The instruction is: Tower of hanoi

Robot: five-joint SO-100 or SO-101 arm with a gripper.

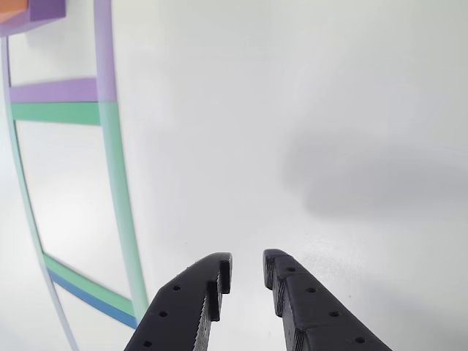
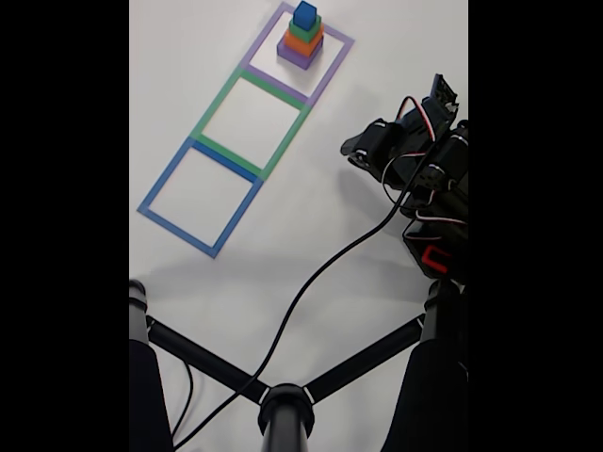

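The tower stands complete in the purple square, blue cube on top. In the fixed view it is up and to the left of my gripper, well apart. In the other view my fingers are a little apart, empty, above the bare table.

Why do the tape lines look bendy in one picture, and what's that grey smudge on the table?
In the other view, a wide lens curves the green tape square, and the grey smudge is a soft shadow beyond the open gripper. In the fixed view the tape lines run straight, with black bars down both sides.
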